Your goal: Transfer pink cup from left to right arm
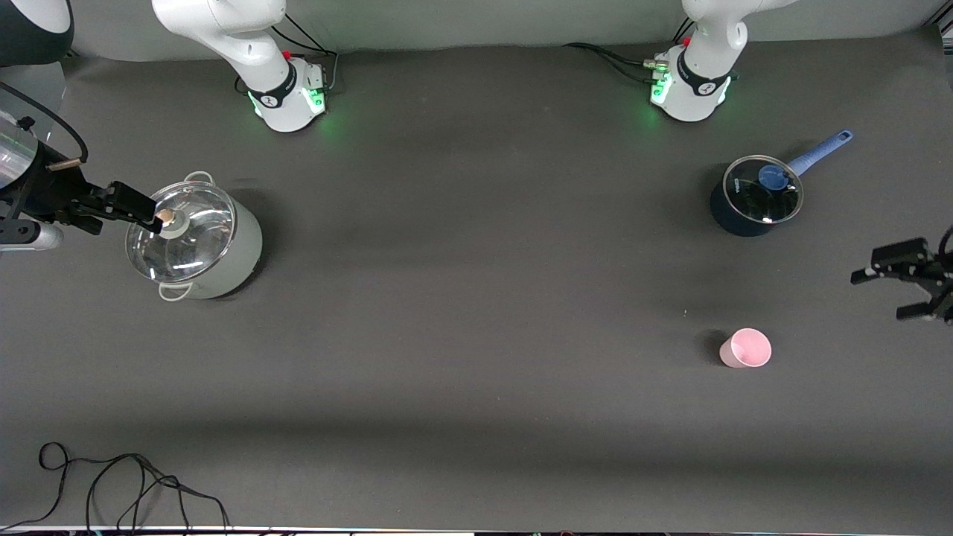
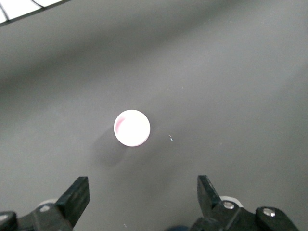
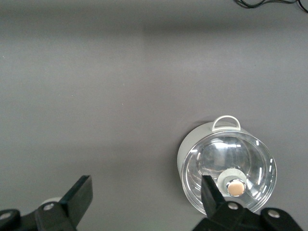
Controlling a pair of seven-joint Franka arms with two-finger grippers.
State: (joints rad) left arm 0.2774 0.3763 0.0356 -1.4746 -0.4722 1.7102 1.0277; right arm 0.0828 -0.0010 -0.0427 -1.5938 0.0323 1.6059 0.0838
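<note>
Black fingers of the left gripper (image 1: 907, 292) are spread wide and nothing is held between them. It hangs over the table's edge at the left arm's end. The cup (image 1: 745, 348) is well apart from it, toward the middle of the table. In the left wrist view the cup (image 2: 132, 127) is seen from above as a round pale circle, lined up with the gap between the two fingers (image 2: 77, 197).

Pink and small, the cup stands upright on the table (image 1: 476, 313) with its open mouth up, so its long axis runs up and down. It is nearer to the front camera than the blue pan (image 1: 756, 197). The left gripper is much nearer to the cup than the right one, so the first grab is judged to be the left arm's job. A move toward the cup and then down would be needed.

Wide open too is the right gripper (image 1: 134, 207), and nothing is held in it. It hangs over the steel pot (image 1: 197, 238) at the right arm's end, high above the lid and to one side of the knob (image 3: 235, 187), and it waits there.

No brand or writing can be read on the cup. A small white mark is seen on the pan's lid, but it is too small to read.
</note>
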